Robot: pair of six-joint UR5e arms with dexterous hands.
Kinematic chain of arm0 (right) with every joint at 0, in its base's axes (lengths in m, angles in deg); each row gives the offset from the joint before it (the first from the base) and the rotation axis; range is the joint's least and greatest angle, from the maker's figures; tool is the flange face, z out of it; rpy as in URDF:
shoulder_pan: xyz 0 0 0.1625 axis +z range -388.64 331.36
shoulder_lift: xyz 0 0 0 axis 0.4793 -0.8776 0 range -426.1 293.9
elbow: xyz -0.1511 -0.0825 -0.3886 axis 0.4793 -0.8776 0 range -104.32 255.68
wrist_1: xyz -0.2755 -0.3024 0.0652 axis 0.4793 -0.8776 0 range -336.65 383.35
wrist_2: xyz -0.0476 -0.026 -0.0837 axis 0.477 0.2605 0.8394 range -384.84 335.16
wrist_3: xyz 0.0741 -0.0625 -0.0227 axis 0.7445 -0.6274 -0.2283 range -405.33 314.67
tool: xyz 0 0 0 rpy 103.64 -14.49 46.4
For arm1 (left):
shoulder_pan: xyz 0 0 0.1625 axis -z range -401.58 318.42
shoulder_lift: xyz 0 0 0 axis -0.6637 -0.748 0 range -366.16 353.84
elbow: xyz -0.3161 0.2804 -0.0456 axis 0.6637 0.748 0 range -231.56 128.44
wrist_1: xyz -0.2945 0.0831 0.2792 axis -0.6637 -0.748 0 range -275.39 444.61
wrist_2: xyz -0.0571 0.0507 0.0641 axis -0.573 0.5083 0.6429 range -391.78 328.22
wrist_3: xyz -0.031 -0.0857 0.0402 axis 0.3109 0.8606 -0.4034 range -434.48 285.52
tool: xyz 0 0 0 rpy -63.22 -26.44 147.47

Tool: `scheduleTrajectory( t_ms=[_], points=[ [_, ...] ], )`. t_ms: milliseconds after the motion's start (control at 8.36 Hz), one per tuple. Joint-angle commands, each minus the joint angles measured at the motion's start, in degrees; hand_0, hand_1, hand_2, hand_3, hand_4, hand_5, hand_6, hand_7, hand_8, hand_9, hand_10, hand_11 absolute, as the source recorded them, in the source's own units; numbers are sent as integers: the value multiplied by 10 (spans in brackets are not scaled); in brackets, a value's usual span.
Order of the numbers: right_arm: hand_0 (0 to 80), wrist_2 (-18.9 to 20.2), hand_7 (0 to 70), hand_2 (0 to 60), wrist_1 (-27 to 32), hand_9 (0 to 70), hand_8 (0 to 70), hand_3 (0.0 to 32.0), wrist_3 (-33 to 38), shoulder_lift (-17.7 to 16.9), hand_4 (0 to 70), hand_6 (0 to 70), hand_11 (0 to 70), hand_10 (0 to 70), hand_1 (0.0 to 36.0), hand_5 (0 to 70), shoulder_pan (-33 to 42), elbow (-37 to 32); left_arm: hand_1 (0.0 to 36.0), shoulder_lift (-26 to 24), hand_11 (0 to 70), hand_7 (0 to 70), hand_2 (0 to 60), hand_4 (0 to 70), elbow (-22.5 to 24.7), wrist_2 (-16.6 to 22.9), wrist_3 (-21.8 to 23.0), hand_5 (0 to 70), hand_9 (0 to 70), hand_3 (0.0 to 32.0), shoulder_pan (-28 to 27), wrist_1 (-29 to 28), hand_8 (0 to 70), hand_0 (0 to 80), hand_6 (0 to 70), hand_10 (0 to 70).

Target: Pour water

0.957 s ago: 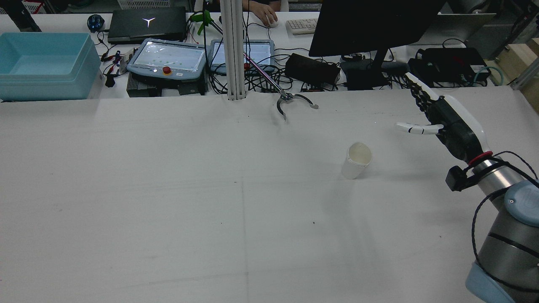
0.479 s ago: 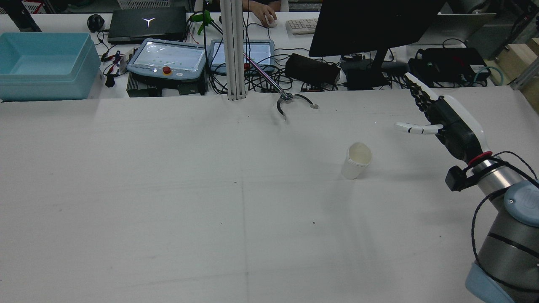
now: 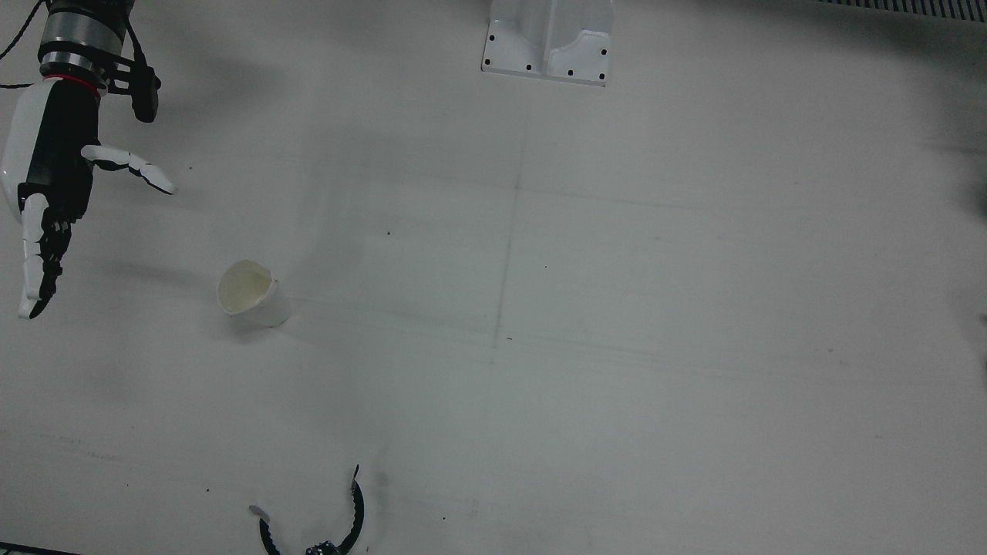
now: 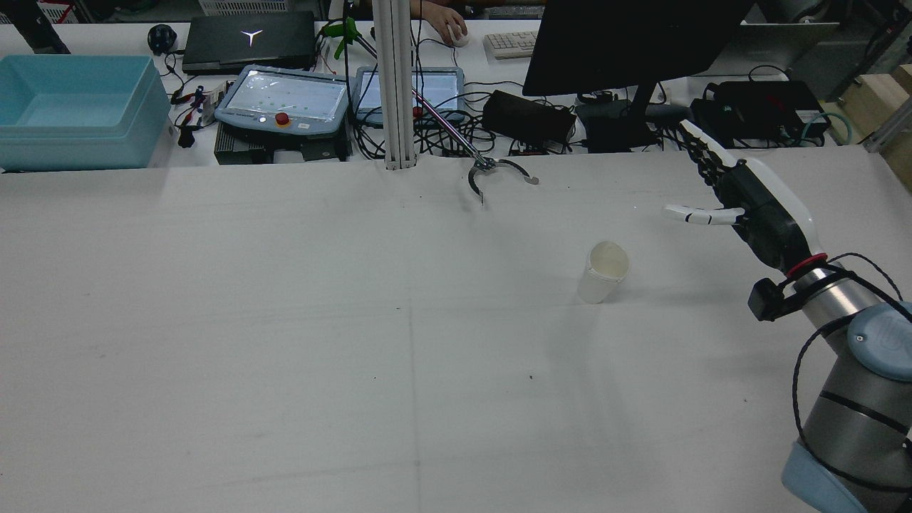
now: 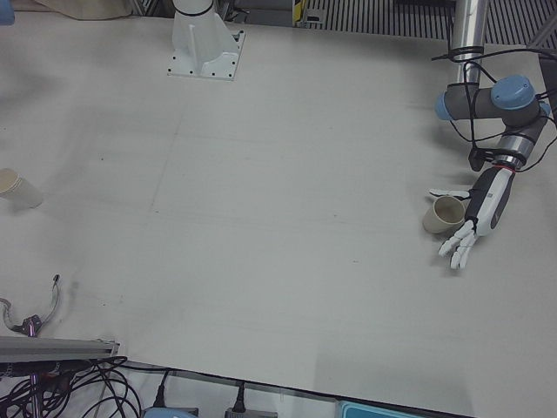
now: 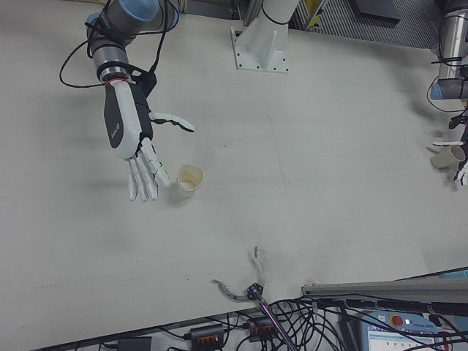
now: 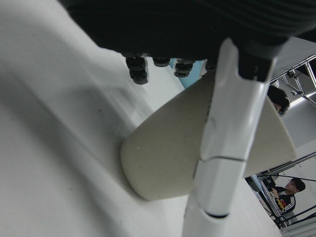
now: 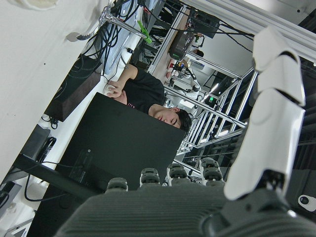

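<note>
A paper cup [image 4: 604,271] stands upright on the white table, also seen in the front view [image 3: 247,293] and the right-front view [image 6: 189,180]. My right hand [image 4: 741,203] hovers to the right of it, apart from it, open with fingers spread [image 3: 46,193] [image 6: 133,139]. A second paper cup [image 5: 444,213] stands at the far side of the table [image 6: 447,156]. My left hand [image 5: 477,218] is right beside that cup, open, fingers stretched past it and the thumb reaching over its rim. The left hand view shows this cup [image 7: 168,153] close to the palm, the thumb [image 7: 227,148] across it.
A metal grabber claw [image 4: 495,174] lies at the table's far edge [image 3: 312,524]. A white pedestal [image 3: 547,38] is bolted at the middle. Beyond the table are a blue bin [image 4: 78,107], teach pendants, cables, a monitor and a person's hand on a mouse.
My right hand has hardly moved in the rear view, still open. The cup near it has not moved.
</note>
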Motion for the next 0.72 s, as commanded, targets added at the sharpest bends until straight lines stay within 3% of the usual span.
scheduleTrajectory(
  t_ms=[0, 120, 239, 359, 479, 598],
  points=[
    [497, 0, 38, 180, -1, 26, 47, 80, -2, 2, 0, 95, 0, 0, 200, 71, 0, 0, 346, 0, 169, 54, 0, 294, 0, 0, 11, 452, 0, 0, -1, 11, 3, 800, 66, 87],
    [497, -1, 38, 180, -1, 26, 46, 82, -2, 2, 0, 95, 0, 0, 199, 71, -1, 0, 360, 0, 197, 79, 0, 323, 0, 0, 12, 700, 1, 0, -1, 14, 5, 800, 78, 102],
    [496, -1, 39, 178, 0, 26, 47, 82, -2, 3, 0, 94, 0, 0, 198, 70, -1, -4, 360, 0, 198, 109, 0, 384, 0, -2, 16, 700, 7, 0, -1, 19, 8, 800, 93, 103],
    [495, -1, 39, 178, 0, 27, 48, 88, -2, 3, 0, 93, 0, 0, 196, 70, -1, -4, 360, -1, 193, 130, 169, 438, 0, -3, 19, 700, 12, 0, -1, 28, 13, 800, 105, 102],
    [495, -1, 34, 174, 0, 24, 45, 84, -2, 3, 0, 90, 0, 0, 196, 70, -2, -4, 360, -1, 222, 260, 540, 608, 1, -4, 21, 700, 71, 0, -1, 30, 73, 800, 174, 125],
    [493, -1, 31, 175, -1, 24, 44, 88, -1, 4, 0, 88, 0, 0, 197, 70, -2, -4, 360, 0, 255, 347, 600, 675, -1, -4, 37, 700, 160, 0, -1, 33, 126, 800, 240, 148]
  ],
)
